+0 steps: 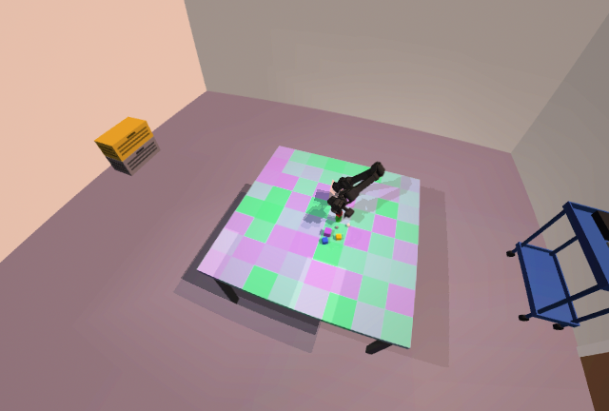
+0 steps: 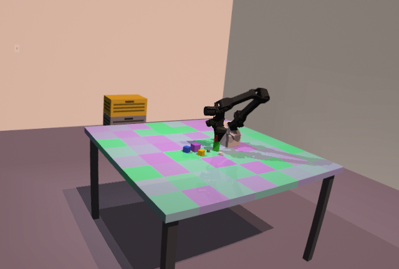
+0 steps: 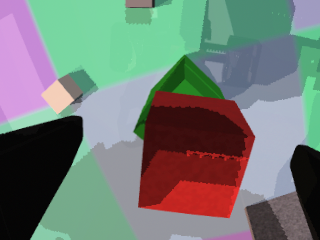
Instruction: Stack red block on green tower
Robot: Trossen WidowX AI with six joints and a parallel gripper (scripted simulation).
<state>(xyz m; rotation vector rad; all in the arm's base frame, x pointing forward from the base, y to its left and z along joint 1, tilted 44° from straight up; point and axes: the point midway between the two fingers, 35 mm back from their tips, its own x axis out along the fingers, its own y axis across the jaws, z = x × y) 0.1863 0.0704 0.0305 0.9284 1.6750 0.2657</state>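
1. Left of centre in the exterior view, a blue block (image 1: 324, 240) (image 2: 186, 149) and a larger purple block (image 1: 327, 231) (image 2: 195, 147) lie near each other; both are plain, smooth-faced cubes.
2. Next to the right, a yellow block (image 1: 338, 237) (image 2: 201, 152) of the same plain form lies nearer the camera.
3. Right of these stands the green tower (image 1: 338, 218) (image 2: 216, 146) (image 3: 175, 82), upright, straight-sided and slim. In the wrist view its top edges show a recessed, angular form.
4. The red block (image 1: 339, 214) (image 2: 216, 138) (image 3: 195, 160) is above the tower, at the middle of the wrist view. It is box-shaped, with flat faces crossed by jagged shadow. It appears to rest on the tower, turned relative to it; full seating cannot be confirmed.
5. The gripper (image 1: 341, 213) (image 2: 218, 137) (image 3: 190, 142) has its jaws wide apart, one on each side of the red block, clamping nothing.
6. Step in hand: release, by judgement. Next move: retract straight up, keeping both dark, tapered fingers clear of block and tower. Sideways drift could topple the stack. Verify afterwards that the block stands unaided.
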